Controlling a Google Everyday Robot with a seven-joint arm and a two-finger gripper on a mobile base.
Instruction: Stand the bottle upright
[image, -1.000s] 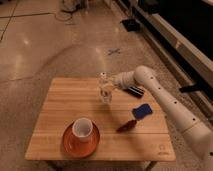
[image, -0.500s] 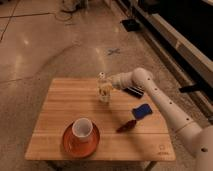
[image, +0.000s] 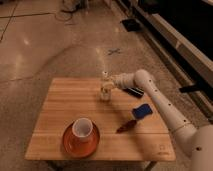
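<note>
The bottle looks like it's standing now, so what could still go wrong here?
The bottle stands upright near the far edge of the wooden table, and the gripper sits right against its upper part. Pulling away at an angle could tip it back over, perhaps off that edge. The arm also reaches over a blue block and a dark object, which a low retreat might nudge.
</note>
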